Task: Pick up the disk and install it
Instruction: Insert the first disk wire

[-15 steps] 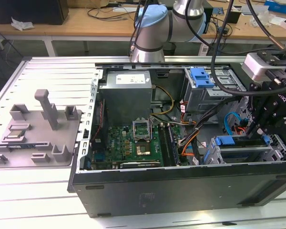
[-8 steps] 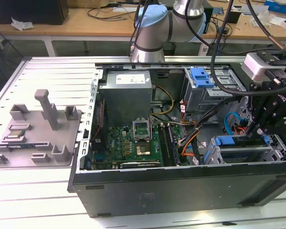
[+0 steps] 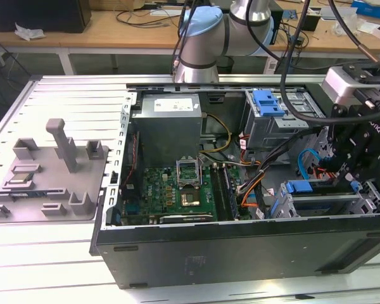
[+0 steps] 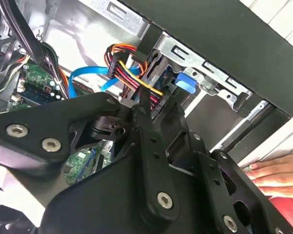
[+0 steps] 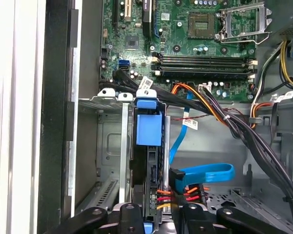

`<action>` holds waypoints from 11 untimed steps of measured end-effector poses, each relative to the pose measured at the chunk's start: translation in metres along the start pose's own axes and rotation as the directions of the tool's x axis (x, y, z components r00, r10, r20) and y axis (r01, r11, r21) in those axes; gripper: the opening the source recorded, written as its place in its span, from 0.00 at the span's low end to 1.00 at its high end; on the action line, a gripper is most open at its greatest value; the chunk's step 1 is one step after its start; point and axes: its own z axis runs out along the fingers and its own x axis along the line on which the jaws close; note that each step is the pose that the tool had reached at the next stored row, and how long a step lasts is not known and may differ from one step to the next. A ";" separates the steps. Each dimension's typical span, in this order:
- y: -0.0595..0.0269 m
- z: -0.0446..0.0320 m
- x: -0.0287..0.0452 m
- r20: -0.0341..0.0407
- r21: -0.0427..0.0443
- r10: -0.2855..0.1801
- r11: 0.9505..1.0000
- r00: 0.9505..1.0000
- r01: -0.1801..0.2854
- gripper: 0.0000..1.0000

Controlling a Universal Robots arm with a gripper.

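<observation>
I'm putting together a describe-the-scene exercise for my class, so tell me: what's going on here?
A robot arm's gripper is down inside an open computer case, at the drive cage beside the motherboard. The disk, in its blue carrier, stands on edge in that cage, and the gripper is right at one end of it. Whether the gripper is gripping it cannot be told. A person's hand rests just outside the case.

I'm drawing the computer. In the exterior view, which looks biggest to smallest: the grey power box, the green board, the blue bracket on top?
1. Green board, about the same as
2. Grey power box; too close to rank.
3. Blue bracket, clearly smallest, though it sits farther back.
</observation>
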 end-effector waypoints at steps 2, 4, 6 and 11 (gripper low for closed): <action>0.0000 -0.0017 -0.0005 0.000 0.000 0.000 1.000 1.000 0.000 0.36; 0.0001 -0.0037 -0.0013 0.000 0.000 0.000 1.000 1.000 0.000 0.36; 0.0001 -0.0064 -0.0020 -0.001 0.000 0.000 1.000 1.000 0.000 0.36; 0.0008 -0.0196 -0.0025 -0.001 0.000 0.000 1.000 1.000 0.000 0.36</action>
